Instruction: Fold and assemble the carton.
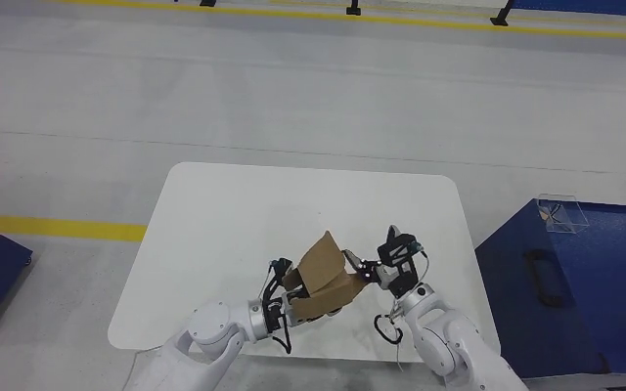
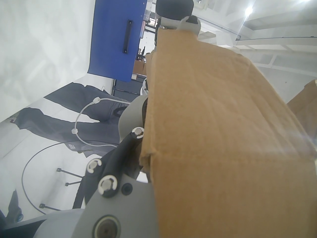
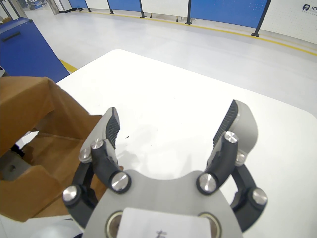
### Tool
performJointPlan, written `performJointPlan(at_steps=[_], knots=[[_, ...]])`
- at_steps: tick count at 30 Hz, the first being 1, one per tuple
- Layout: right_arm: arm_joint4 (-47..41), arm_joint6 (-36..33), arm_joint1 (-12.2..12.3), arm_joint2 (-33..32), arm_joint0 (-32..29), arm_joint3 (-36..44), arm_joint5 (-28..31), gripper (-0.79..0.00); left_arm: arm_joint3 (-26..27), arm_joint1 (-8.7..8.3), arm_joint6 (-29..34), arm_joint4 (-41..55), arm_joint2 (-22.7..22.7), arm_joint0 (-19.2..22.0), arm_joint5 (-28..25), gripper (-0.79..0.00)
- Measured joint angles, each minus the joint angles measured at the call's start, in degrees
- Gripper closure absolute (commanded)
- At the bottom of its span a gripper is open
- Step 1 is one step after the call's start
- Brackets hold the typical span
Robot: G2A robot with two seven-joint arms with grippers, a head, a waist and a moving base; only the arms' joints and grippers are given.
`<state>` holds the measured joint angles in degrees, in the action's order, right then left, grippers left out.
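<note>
carton (image 1: 323, 279) stands tilted near the table (image 1: 293, 205) edge at 6 o'clock. left claw (image 1: 284, 283), at its 9, pinches one wall; right claw (image 3: 173, 108), at its 3, is spread, just beside it.

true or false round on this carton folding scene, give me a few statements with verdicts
1. The right gripper is open, with nothing between its fingers. True.
2. The brown cardboard carton lies flat at the far edge of the white rounded table. False: it is partly folded up, near the table's near edge, between the two arms.
3. The left gripper holds the carton. True.
4. The blue cabinet stands on the table. False: it stands on the floor beside the table.
</note>
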<state>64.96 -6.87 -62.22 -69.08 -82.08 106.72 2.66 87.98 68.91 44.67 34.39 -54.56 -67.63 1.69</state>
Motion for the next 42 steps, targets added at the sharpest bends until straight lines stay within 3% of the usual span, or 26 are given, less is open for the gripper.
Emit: performJointPlan(at_steps=[6, 12, 20, 32, 42], knots=[[0.2, -0.3, 0.1, -1.6, -2.1, 2.6, 1.2, -0.785, 0.4, -0.04, -0.1, -0.1, -0.6, -0.4, 0.3, 0.0], [-1.9, -1.4, -0.3, -4.0, -0.9, 1.6, -1.9, -0.785, 1.4, -0.04, 1.0, -0.7, -0.6, -0.6, 0.5, 0.0], [-0.1, -4.7, -0.8, -1.4, 1.2, -0.1, 0.1, -0.785, 1.2, 0.02, 2.4, -1.7, -0.3, -0.1, 1.1, 0.0], [1.5, -5.1, -0.9, -2.0, -1.9, 3.5, 1.3, -0.785, 0.0, 0.38, 1.3, 0.0, -0.8, 0.7, 1.8, 0.0], [10.8, -2.9, -2.1, 3.6, -2.0, 3.2, -4.5, -0.785, -1.1, 0.66, 0.8, 0.7, -0.8, 1.0, 2.6, 0.0]])
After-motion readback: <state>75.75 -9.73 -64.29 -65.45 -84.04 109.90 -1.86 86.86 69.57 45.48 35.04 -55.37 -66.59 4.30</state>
